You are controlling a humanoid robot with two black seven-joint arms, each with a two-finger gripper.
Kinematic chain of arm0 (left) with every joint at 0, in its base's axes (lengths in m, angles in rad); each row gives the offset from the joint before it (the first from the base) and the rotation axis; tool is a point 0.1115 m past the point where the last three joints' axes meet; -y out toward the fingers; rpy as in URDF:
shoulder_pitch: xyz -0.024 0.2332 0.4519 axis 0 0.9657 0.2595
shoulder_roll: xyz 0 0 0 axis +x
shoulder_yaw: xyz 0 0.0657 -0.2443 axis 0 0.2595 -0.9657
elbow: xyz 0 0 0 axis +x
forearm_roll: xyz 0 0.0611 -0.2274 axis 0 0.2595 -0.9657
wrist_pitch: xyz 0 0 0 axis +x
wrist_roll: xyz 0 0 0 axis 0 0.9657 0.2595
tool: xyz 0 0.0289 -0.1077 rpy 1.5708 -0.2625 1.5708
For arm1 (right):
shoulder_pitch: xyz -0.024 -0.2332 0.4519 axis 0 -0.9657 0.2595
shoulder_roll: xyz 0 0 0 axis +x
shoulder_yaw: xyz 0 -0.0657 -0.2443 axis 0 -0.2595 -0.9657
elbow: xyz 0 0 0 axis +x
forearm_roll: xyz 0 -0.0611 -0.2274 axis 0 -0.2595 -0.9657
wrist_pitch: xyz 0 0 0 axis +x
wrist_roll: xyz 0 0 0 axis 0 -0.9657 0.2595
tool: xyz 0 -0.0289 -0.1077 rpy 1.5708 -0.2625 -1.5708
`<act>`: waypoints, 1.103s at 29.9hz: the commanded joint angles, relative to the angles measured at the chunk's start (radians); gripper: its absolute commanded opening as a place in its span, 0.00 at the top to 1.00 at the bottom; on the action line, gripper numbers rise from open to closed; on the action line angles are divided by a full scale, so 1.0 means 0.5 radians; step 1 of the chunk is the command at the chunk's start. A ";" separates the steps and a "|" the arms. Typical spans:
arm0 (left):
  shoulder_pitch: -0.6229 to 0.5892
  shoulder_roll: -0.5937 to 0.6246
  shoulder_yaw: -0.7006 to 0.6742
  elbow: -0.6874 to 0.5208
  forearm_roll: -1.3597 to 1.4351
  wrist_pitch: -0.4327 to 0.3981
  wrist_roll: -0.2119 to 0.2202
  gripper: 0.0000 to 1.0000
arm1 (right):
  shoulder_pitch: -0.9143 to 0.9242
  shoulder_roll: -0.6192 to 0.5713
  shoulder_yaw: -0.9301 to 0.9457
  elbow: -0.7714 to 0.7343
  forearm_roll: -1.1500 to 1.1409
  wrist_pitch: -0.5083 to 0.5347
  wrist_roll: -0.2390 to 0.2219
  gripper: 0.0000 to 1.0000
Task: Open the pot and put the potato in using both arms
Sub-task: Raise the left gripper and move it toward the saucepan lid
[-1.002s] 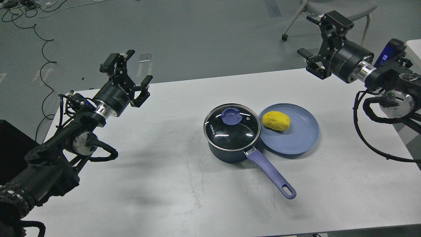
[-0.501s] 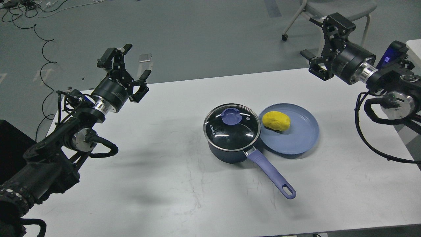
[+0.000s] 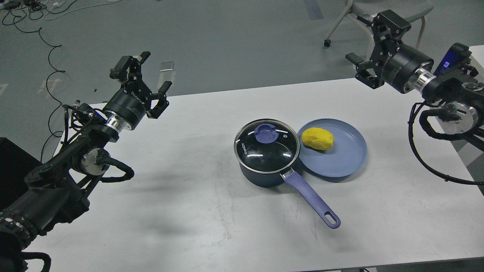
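Observation:
The dark navy pot (image 3: 261, 175) stands mid-table, its lavender handle (image 3: 312, 202) pointing to the front right. A round glass lid (image 3: 266, 146) with a purple knob (image 3: 266, 133) covers it. The yellow potato (image 3: 317, 138) lies on a shallow blue plate (image 3: 346, 158) just right of the pot. My left gripper (image 3: 145, 75) is open and empty, raised above the table's far left edge, well left of the pot. My right gripper (image 3: 368, 39) is open and empty, raised beyond the far right edge, above and right of the plate.
The white table (image 3: 189, 196) bears the pot and the plate. A chair (image 3: 378, 11) stands on the grey floor behind the right gripper. Cables (image 3: 45, 45) lie on the floor at the far left. A black box edge (image 3: 11, 166) sits at the left.
Both grippers have stayed almost still. The pot, lid, potato and plate have not moved.

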 commanded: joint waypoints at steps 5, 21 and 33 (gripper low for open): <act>0.008 -0.036 -0.007 -0.003 -0.014 -0.001 -0.002 0.02 | -0.003 -0.011 -0.001 -0.002 0.000 -0.001 0.001 0.01; 0.011 -0.030 0.011 0.000 -0.002 0.002 -0.035 0.02 | -0.009 0.011 -0.019 -0.021 -0.003 -0.007 -0.003 0.01; -0.143 0.010 0.030 -0.260 1.288 0.467 -0.147 0.02 | -0.058 0.008 -0.022 -0.162 0.000 -0.013 0.007 0.01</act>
